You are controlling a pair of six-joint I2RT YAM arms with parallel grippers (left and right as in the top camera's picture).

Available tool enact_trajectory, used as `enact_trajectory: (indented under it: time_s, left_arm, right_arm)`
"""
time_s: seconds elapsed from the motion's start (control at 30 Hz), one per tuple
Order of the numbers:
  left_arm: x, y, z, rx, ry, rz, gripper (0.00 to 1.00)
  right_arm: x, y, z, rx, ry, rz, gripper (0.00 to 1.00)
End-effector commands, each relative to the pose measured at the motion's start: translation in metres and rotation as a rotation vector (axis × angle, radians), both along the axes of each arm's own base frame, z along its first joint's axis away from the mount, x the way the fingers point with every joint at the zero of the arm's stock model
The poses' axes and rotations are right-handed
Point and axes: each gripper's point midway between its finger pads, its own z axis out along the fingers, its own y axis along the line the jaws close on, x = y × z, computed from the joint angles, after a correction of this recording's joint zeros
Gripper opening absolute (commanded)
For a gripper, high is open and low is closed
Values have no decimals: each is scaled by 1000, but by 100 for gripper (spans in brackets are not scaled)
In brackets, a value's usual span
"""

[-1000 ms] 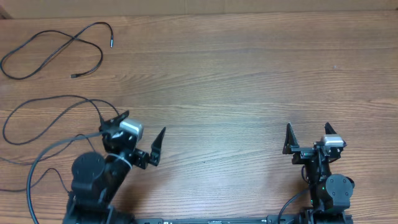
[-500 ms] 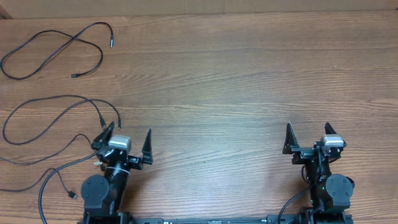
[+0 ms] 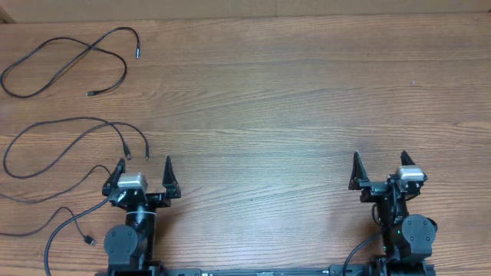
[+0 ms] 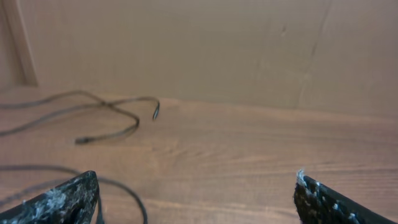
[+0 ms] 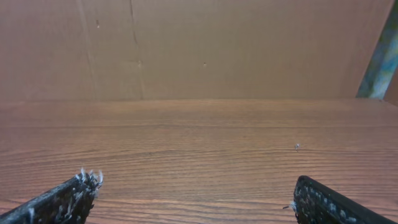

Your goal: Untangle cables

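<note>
Three thin black cables lie apart on the left of the wooden table. One cable (image 3: 93,47) loops at the far left corner and also shows far off in the left wrist view (image 4: 112,104). A second cable (image 3: 84,119) curves just beyond my left gripper, with its two plug ends close to the left fingertip; a strand of another cable (image 4: 134,196) passes beside that finger. A third cable (image 3: 74,217) lies at the near left with its plug beside the arm's base. My left gripper (image 3: 144,164) (image 4: 195,177) is open and empty. My right gripper (image 3: 380,157) (image 5: 194,180) is open over bare wood.
A brown cardboard wall (image 5: 199,50) stands along the far edge of the table (image 3: 268,100). Both arm bases sit at the near edge. Thicker arm wires trail off to the left of the left base.
The left arm has swung back from a rightward, twisted pose and now points straight ahead, further left, uncovering the cable near it. The right arm has not moved.
</note>
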Motion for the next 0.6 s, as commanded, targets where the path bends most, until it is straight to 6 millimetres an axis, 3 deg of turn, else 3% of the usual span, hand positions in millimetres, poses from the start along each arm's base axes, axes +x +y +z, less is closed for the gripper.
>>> enact_trajectory:
  time_s: [0.0,0.57]
  left_arm:
    - [0,10,-16,-17,42,58,100]
    - [-1,10,-17,45,52,61,99]
  right_arm:
    - [0,0,-1,-1,-7,-4,100]
    - [0,0,-1,-2,-7,-4,100]
